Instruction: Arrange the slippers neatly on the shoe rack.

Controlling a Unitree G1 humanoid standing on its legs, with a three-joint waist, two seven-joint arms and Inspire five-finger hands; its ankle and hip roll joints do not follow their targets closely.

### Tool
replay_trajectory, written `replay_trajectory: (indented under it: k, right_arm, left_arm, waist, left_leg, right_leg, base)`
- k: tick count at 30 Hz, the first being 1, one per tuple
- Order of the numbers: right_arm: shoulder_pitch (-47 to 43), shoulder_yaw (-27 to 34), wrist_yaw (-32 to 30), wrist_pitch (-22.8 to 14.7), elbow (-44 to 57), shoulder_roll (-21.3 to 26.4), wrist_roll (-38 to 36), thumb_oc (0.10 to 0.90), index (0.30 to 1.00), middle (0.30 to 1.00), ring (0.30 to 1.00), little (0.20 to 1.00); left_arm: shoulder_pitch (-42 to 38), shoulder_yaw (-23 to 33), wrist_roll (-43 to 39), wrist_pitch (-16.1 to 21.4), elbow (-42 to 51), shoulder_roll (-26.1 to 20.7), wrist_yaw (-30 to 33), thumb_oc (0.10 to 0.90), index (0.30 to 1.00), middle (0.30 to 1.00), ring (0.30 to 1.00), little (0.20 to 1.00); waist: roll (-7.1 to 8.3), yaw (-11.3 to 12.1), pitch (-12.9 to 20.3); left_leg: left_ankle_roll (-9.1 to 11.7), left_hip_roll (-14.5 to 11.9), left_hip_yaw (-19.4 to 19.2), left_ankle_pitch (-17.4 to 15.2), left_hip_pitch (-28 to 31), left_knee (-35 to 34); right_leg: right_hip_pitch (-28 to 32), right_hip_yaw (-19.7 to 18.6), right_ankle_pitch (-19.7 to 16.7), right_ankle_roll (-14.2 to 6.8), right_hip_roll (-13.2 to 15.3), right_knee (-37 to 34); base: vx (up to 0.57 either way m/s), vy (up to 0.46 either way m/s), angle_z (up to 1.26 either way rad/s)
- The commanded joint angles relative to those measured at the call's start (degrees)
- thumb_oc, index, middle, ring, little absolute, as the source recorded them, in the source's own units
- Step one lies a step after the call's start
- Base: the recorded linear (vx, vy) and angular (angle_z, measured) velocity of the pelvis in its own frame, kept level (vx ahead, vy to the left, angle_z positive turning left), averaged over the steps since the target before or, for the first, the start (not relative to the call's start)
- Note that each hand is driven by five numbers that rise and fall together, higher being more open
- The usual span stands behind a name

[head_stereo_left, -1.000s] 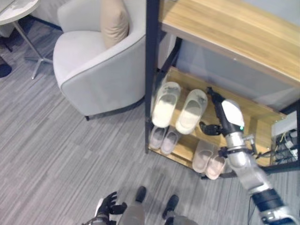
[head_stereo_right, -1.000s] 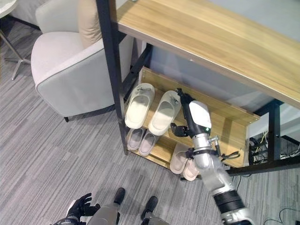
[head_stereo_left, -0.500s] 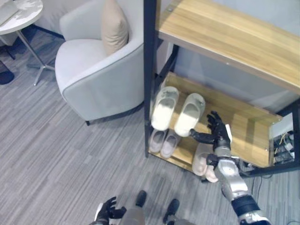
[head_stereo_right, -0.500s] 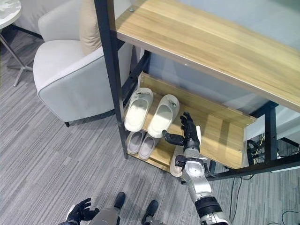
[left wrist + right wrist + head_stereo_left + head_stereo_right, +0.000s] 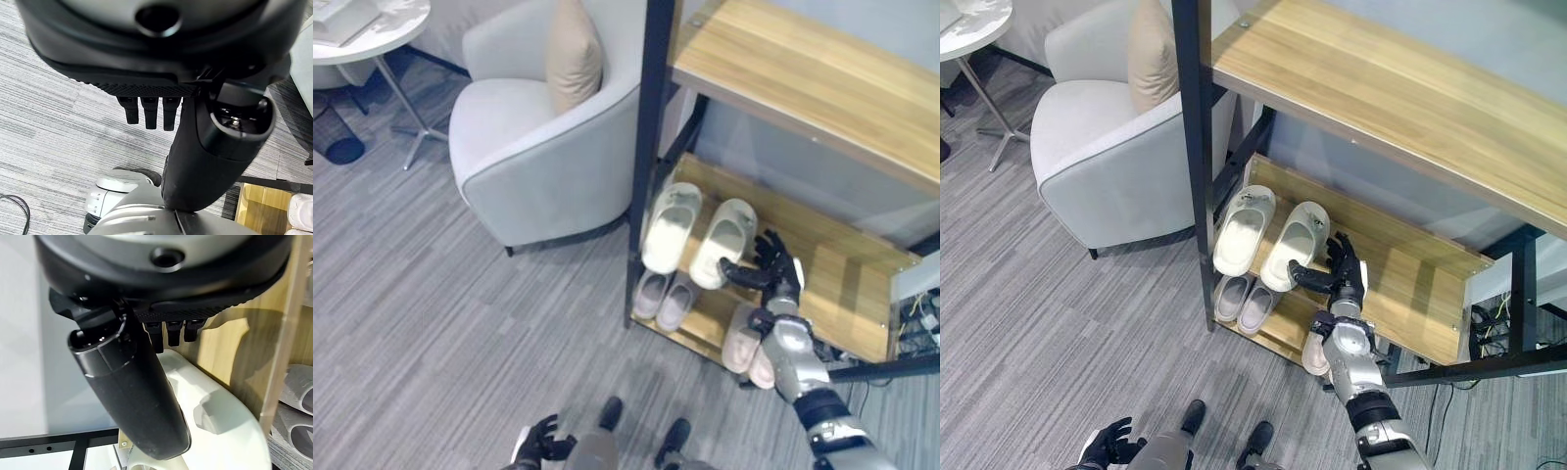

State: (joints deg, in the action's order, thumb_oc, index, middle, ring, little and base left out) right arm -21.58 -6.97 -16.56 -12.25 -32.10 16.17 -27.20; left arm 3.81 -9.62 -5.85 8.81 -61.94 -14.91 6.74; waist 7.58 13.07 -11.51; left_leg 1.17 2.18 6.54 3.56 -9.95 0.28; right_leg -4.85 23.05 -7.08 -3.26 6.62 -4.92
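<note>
Slippers of cream-white foam, 1 pair, lie side by side on the middle wooden shelf [image 5: 842, 284] of the black-framed shoe rack [image 5: 648, 147], toes pointing to the far side: left cream slipper [image 5: 671, 227], right cream slipper [image 5: 723, 242]. On the bottom shelf sit 2 more pairs, a small grey pair [image 5: 663, 297] at the left and a pale pink pair [image 5: 747, 345] at the right, partly behind the right arm.

Right hand [image 5: 771, 273]: fingers spread and straight, gripping nothing, thumb stretched toward the heel end of the right cream slipper. Whether the thumb touches it cannot be settled; the right wrist view shows the slipper lying just past the fingers [image 5: 168, 332] with nothing clasped.

Left hand [image 5: 544, 443]: low at the near edge above the grey carpet, loosely uncurled and holding nothing.

Step in hand, by judgement: final alignment of the cream pair, which already looks parallel and close together. The next move calls for a light push at the heel with flat fingers, kept gentle to avoid skewing the neighbour.

Beside the rack on the left stands a light grey armchair [image 5: 524, 166].
</note>
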Motion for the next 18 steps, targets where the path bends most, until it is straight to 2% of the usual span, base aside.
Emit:
replay_trajectory:
  k: [1,18]
  right_arm:
    - [-6.34,1.16,0.92,-4.02,0.90,4.05,1.44,0.800,0.900,0.900,0.900,0.900]
    - [-11.59,-4.74,2.65,-2.11,0.00,4.89,6.57,0.800,0.900,0.900,0.900,0.900]
  left_arm:
    - [0.68,-5.45,2.48,1.13,-1.54,0.75,-1.35,0.800,0.900,0.900,0.900,0.900]
    - [0.63,-6.05,2.23,1.56,-2.37,1.63,-0.61,0.800,0.900,0.900,0.900,0.900]
  waist:
    - [-0.85,2.23,1.64]
    - [-0.64,1.88,1.86]
  left_leg:
    - [1.79,-2.22,-2.00,-2.21,3.09,-4.67]
    - [1.44,-2.55,-2.82,-3.04,4.43,-4.46]
  right_leg:
    - [3.21,1.01,4.56,-6.03,3.59,1.82]
    - [3.56,-0.07,4.85,-5.70,3.32,2.10]
  base:
    - [0.02,0.017,0.04]
    - [0.00,-0.001,-0.01]
